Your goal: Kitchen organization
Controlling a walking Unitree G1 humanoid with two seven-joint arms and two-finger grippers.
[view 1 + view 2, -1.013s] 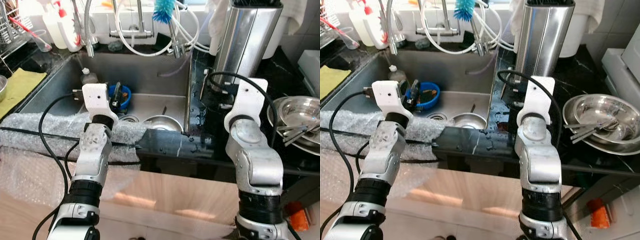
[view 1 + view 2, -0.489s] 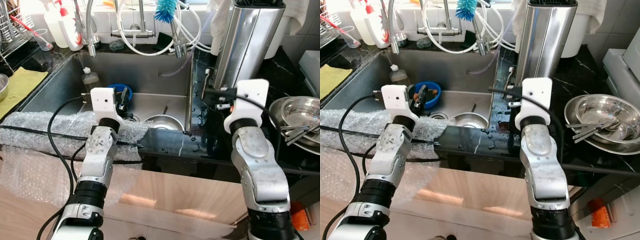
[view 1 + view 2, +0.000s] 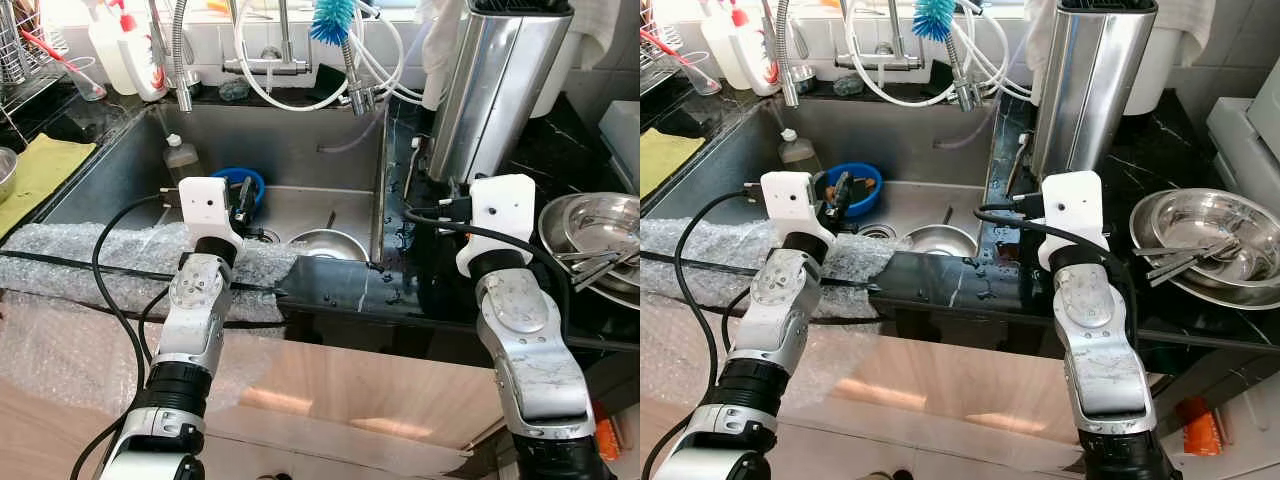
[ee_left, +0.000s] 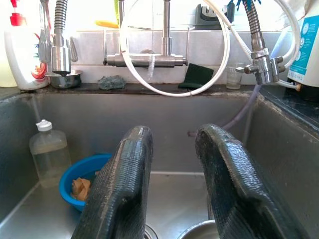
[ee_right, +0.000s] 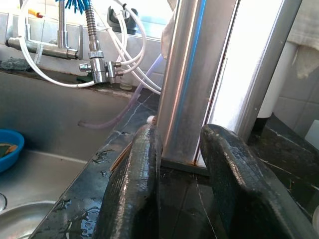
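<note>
A steel sink sits sunk into a black marble counter, seen from above by a robot standing at its front edge. A tall shiny steel canister stands on the counter just right of the sink. Crinkled bubble wrap drapes over the sink's front rim on the left. To the far right lies a stack of steel bowls holding what may be utensils, though they are too small to be sure. Inside the sink, a blue bowl with food scraps rests on the bottom, a clear bottle stands beside it, and a small steel bowl lies near the drain. The left pincer hovers above the sink, fingers apart and holding nothing, with the blue bowl lower and to its left. The right pincer hangs over the counter, fingers apart, pointed at the foot of the canister, close to it but not gripping. A blue bottle brush hangs by the taps.
</note>
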